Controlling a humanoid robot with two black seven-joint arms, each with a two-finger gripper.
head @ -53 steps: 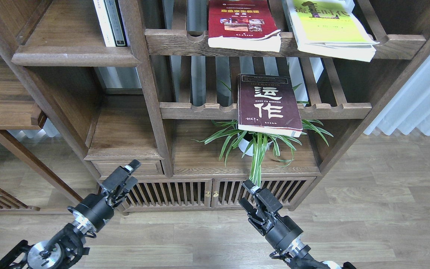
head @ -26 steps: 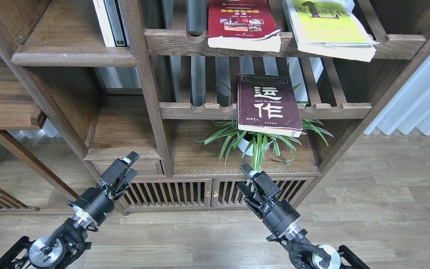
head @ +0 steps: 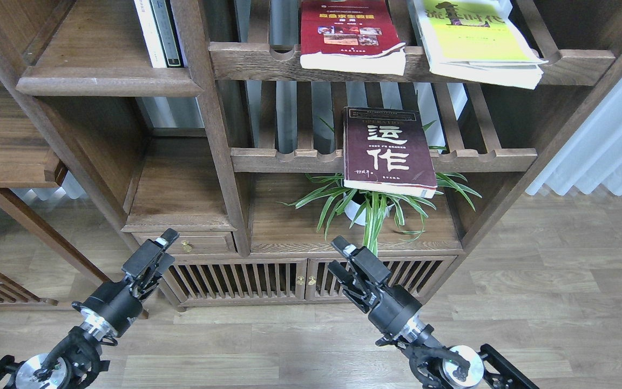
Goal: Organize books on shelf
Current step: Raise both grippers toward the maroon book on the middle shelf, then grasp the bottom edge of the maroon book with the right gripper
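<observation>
Head view: maroon book well above both arms' empty, parted fingers.

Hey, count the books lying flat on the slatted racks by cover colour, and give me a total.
Red: 1, the red book
Yellow-green: 1, the yellow-green book
Dark maroon: 1, the maroon book
Total: 3

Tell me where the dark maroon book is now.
In the head view, the maroon book lies centre-right on the lower slatted rack, overhanging its front rail above the potted plant.
</observation>
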